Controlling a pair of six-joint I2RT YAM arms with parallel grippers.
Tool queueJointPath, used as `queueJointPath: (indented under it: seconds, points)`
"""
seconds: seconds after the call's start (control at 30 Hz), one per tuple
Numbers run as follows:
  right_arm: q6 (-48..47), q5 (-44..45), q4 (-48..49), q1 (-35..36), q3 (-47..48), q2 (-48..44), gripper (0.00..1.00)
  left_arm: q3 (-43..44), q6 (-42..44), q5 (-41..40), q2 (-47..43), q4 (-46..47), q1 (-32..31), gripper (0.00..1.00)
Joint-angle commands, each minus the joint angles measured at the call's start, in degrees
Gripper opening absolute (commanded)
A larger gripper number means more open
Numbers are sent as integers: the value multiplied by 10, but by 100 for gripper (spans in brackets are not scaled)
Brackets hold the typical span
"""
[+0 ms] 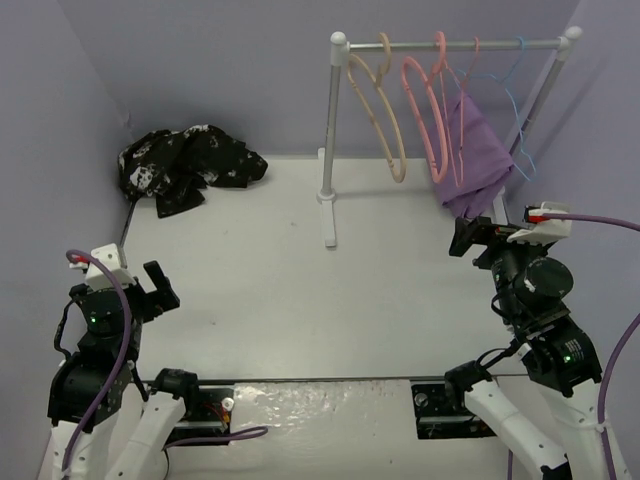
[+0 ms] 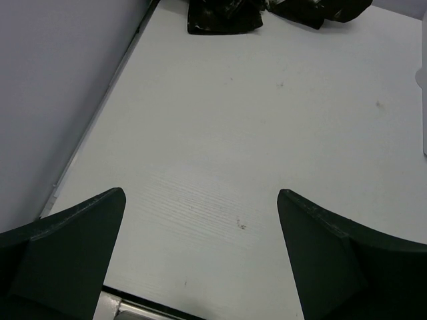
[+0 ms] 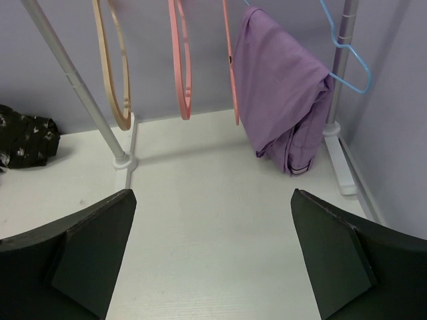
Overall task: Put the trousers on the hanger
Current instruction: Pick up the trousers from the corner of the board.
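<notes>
Left gripper (image 1: 158, 283) and right gripper (image 1: 466, 238) raised above the left and right sides of the table (image 1: 300, 300), jaws spread wide, nothing held.
Farther back, at the far left corner, the trousers (image 1: 190, 163) crumpled in a heap against the wall. Farthest, the hanger (image 1: 380, 112) hooked on the rail (image 1: 450, 45), left of a thick pink hanger (image 1: 428, 118) and a purple cloth (image 1: 478, 152), well apart from the trousers.

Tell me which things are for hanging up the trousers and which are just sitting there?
For the job: floppy black white-speckled fabric trousers; thick beige plastic hanger.

Just sitting there: thick pink plastic hanger; plain purple cloth; thin blue wire hanger; white metal rail.
</notes>
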Motion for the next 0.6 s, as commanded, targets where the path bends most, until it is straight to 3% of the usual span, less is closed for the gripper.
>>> queueJointPath:
  seconds: [0.0, 0.27, 0.57]
  points:
    - [1, 7, 31, 3, 18, 17, 100, 20, -12, 22, 47, 54, 4, 97]
    - [7, 5, 32, 3, 14, 27, 100, 69, -80, 62, 204, 119, 5, 97]
    - [-2, 4, 31, 3, 5, 49, 100, 165, -187, 58, 464, 264, 4, 97]
